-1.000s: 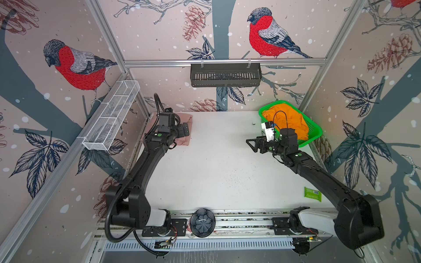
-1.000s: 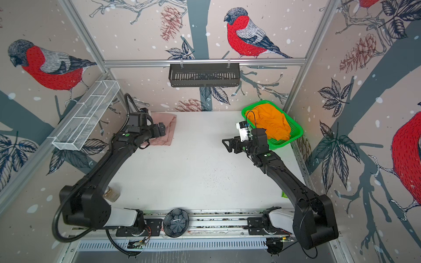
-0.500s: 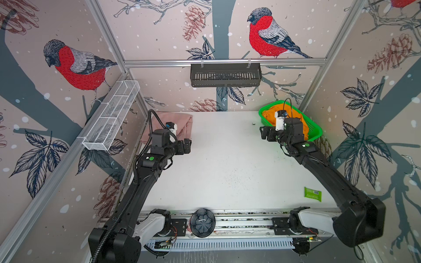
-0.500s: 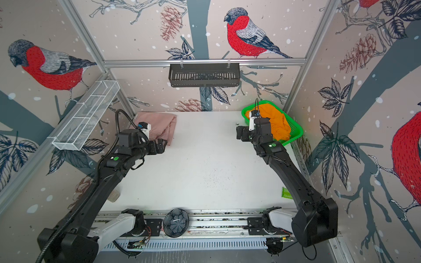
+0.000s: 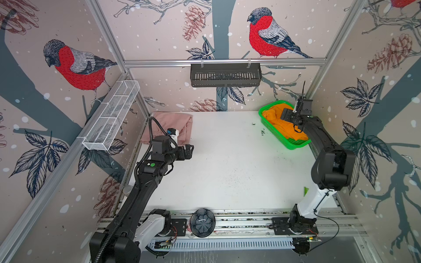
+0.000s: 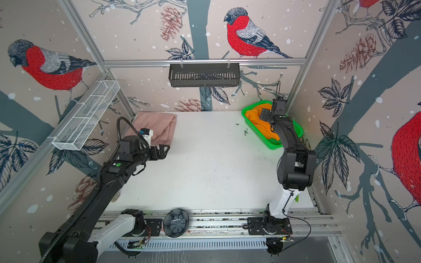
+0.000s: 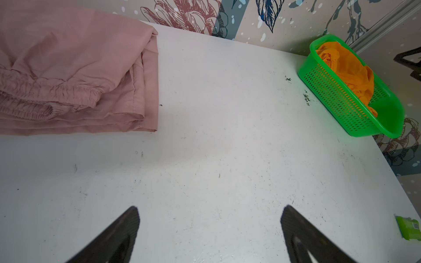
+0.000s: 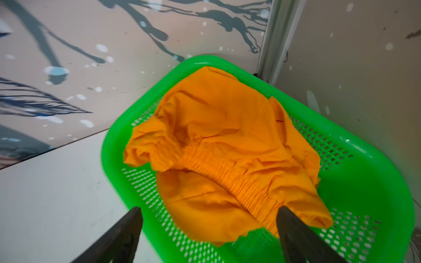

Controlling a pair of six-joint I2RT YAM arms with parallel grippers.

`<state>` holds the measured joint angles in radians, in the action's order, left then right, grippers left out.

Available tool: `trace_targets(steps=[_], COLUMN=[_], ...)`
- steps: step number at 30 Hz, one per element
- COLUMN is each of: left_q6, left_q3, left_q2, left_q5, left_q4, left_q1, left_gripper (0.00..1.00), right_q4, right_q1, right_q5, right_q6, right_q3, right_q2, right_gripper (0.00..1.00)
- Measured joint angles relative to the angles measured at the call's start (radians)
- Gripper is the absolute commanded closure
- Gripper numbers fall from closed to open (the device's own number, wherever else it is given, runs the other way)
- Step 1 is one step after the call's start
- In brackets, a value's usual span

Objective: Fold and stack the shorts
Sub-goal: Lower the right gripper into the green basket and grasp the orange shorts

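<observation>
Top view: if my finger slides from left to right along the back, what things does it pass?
White wire rack → pink shorts → black hanging rack → green basket with the orange shorts inside.

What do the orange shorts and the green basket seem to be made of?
Orange shorts: thin matte cloth, perhaps cotton; it creases softly and gathers at the elastic waistband.
Green basket: moulded plastic, glossy; the rim shines and the walls have regular holes.
</observation>
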<state>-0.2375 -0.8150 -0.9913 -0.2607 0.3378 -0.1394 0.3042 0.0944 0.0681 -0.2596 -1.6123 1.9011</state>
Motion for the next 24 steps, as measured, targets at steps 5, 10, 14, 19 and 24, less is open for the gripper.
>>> trace_targets(steps=[5, 10, 14, 19, 24], left_q6=[-0.018, -0.021, -0.025, -0.026, -0.025], left_q3=[0.022, 0.029, 0.022, 0.02, 0.02], left_q2=[0.007, -0.021, -0.059, -0.069, -0.061], left_q5=[-0.014, -0.035, -0.057, -0.064, -0.054], left_q4=[-0.037, -0.056, -0.065, -0.066, -0.064], left_q1=[0.034, 0.075, 0.117, 0.129, 0.129], left_gripper=[0.03, 0.03, 0.03, 0.03, 0.03], right_q4=[0.05, 0.061, 0.063, 0.058, 0.015], right_q1=[0.009, 0.015, 0.019, 0.027, 0.051], right_q5=[0.035, 0.099, 0.116, 0.103, 0.034], right_q6=[0.027, 0.051, 0.058, 0.074, 0.073], right_q3=[-0.095, -0.139, -0.151, -0.181, -0.167], right_q2=[0.161, 0.261, 0.336, 0.395, 0.409], right_gripper=[0.08, 0.07, 0.07, 0.21, 0.71])
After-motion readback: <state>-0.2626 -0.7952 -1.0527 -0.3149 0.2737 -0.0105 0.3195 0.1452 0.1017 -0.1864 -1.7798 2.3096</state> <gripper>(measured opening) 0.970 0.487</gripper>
